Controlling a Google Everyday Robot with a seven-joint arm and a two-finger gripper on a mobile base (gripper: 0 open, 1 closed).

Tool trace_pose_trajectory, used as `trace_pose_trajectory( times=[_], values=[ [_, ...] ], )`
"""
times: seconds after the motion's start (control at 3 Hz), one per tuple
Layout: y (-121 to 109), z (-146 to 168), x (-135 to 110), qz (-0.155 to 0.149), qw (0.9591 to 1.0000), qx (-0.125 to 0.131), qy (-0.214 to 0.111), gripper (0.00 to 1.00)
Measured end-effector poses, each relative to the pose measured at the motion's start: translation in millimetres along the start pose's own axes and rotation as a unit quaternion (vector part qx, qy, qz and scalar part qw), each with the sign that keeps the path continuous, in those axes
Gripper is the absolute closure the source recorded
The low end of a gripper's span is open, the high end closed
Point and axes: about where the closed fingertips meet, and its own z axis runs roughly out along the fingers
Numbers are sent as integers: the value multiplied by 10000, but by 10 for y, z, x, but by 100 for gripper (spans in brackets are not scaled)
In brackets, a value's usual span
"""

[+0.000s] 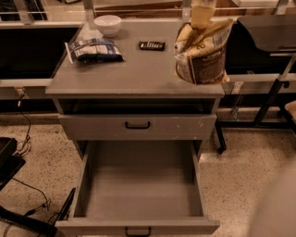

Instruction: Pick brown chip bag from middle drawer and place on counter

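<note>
The brown chip bag [201,53] is held by its top in the gripper [203,13], which is closed on it at the top edge of the view. The bag is seen upright over the right front corner of the counter [134,69]; whether its bottom is touching the top cannot be told. The middle drawer [138,185] is pulled wide open below, and the upper drawer [137,126] is shut. A white bowl [107,24], a blue-and-white bag [94,50] and a small black thing [152,45] are laid farther back on the counter
</note>
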Motion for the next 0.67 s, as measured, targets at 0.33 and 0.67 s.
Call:
trace_pose_trajectory(
  times=[0.33,0.67],
  values=[
    [-432,-140,-217,-182,9990,392,67,100],
    [-760,-338,-390,-289,9961,823,-160,100]
  ],
)
